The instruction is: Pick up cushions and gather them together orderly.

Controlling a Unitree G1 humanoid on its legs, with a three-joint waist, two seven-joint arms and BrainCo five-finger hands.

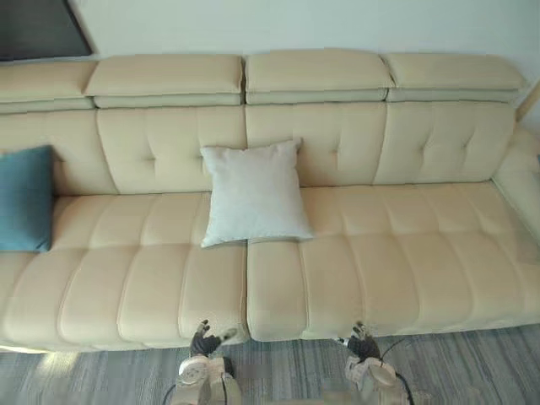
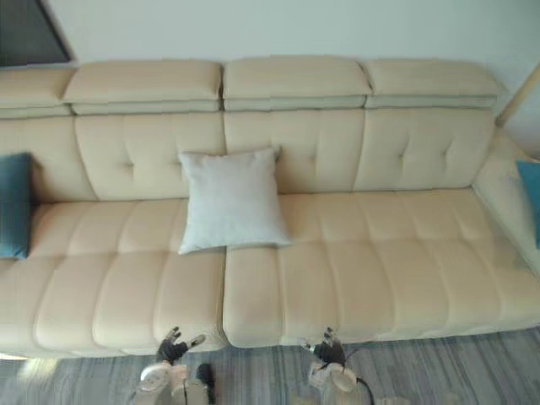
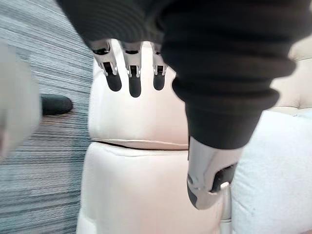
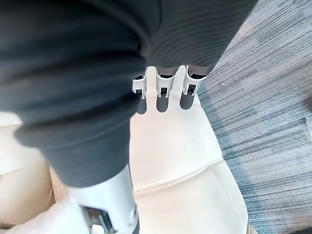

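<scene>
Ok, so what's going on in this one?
The robot faces a beige sofa and has not picked anything up yet. Its left hand and right hand are open at the seat's front edge, holding nothing. A white cushion leans on the backrest in the middle. A blue cushion sits at the left end, and a second blue cushion shows at the right end. The three lie well apart.

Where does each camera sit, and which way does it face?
Left eye view: head, facing down at beige sofa, white cushion, blue cushion; left hand, right hand at bottom.
Right eye view: beside it, same scene.
Left wrist view: left wrist, along straight fingers to the sofa's seat.
Right wrist view: right wrist, likewise.
Both wrist views share that seat and the grey floor.
</scene>
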